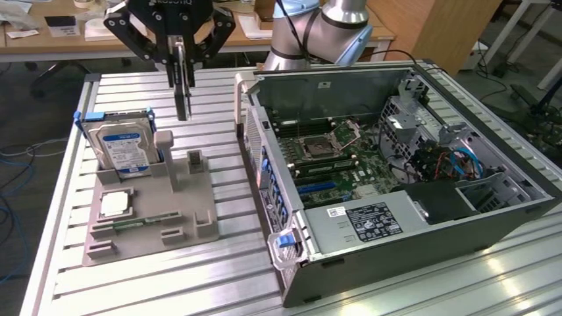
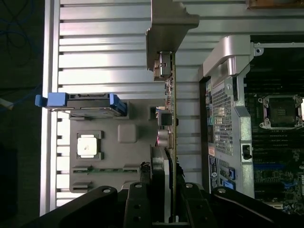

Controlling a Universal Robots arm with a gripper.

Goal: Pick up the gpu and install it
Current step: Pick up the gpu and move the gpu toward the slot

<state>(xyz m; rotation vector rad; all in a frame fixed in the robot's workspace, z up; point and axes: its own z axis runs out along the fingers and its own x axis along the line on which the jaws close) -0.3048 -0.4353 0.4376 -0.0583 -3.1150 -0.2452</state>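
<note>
My gripper (image 1: 179,60) is shut on the gpu (image 1: 183,92), a thin card that hangs upright and edge-on from the fingers, in the air above the far end of the grey holder tray (image 1: 197,197). In the wrist view the gpu (image 2: 172,114) runs as a thin green edge out from between my fingers (image 2: 159,190), with its silver end bracket (image 2: 168,23) at the far end. The open computer case (image 1: 491,217) lies on its side to the exterior view's right, and its motherboard (image 1: 333,158) is exposed.
The tray also carries an upright hard drive (image 1: 123,148) in a blue bracket, a CPU (image 1: 114,204) and a narrow memory stick (image 1: 141,222). The slatted aluminium table (image 1: 176,283) ends near the tray on the exterior view's left. Desks and cables stand behind.
</note>
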